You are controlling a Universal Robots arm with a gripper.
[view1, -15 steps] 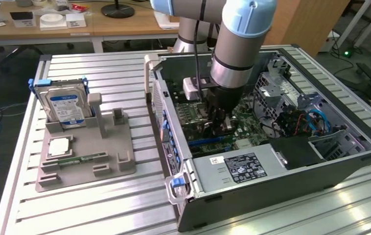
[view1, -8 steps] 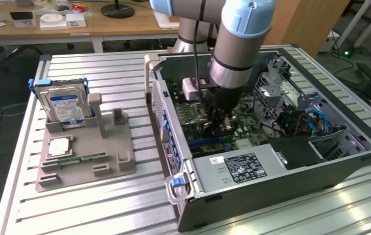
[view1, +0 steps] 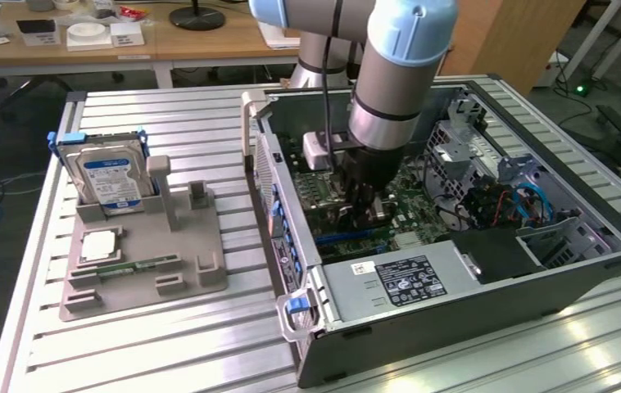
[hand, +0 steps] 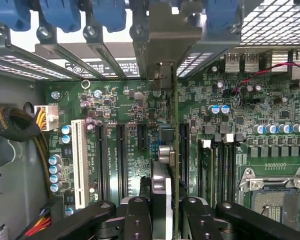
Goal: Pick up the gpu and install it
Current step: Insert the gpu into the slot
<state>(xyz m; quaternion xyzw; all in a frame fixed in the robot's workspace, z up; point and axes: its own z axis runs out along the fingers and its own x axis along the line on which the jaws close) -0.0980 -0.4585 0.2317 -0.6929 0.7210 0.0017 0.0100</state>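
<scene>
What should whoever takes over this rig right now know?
Gripper: down inside the open computer case, shut on the gpu, held edge-on.
Gpu: above the motherboard, its metal bracket at the case's rear slot openings.
Done: pickup; card carried into the case.
Left: whether it is seated in its slot cannot be told; release.
Hard drive sits in the grey holder.

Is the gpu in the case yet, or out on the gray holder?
In the case. The gpu stands on edge over the motherboard slots, held between the jaws, its metal bracket up at the case's rear slots. Whether it is fully seated, cannot tell.
</scene>
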